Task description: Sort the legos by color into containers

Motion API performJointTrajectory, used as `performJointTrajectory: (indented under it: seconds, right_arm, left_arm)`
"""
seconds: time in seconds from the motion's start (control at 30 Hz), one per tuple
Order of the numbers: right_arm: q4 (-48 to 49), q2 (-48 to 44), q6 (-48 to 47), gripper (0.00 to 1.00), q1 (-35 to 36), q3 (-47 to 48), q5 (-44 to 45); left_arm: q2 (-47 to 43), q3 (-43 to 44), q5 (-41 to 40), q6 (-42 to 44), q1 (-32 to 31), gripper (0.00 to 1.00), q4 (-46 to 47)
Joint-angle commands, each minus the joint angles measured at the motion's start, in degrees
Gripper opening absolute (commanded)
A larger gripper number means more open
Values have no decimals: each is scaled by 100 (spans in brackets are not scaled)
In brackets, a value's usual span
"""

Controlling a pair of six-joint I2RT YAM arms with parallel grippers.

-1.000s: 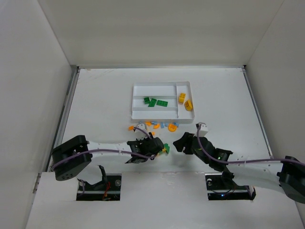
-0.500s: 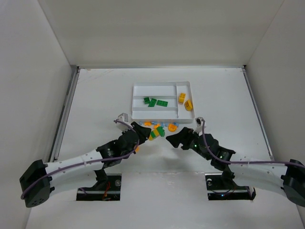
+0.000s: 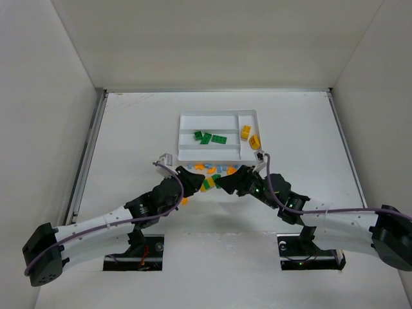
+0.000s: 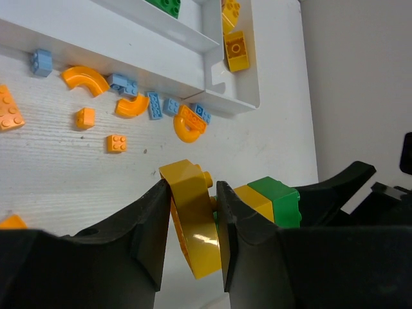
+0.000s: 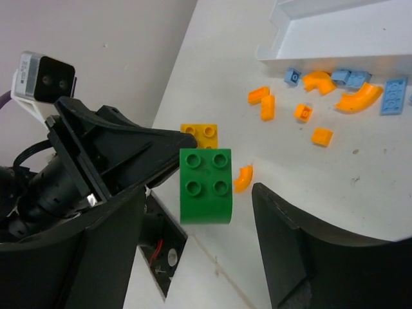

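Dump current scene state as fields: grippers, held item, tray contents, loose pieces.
left gripper: shut on yellow piece, green brick attached beside it
right gripper: open, jaws flanking the green brick, gaps on both sides
tray: green pieces in middle slot, yellow pieces in end slot
table: orange and light blue loose pieces in front of tray

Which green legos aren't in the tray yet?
The green two-by-two brick stuck to the yellow piece clamped in the left end effector, and another green piece in the same stack; the other green ones lie in the tray.
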Motion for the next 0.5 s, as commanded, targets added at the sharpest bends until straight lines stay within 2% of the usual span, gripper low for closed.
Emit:
performJointTrajectory:
  seconds: [0.0,0.27,0.47]
  right_arm:
    - [483,237,3,68,-42,361,-160]
    - [483,467,-15,49,-51,493,-107]
    - [369,388,-59,40,-60,475,42]
  left_arm:
    - [-244,-78,71,164,-47,16,359]
    - [-359,-140,115,207,-82,16,298]
    - [-341,-175,141,278,-82,16,298]
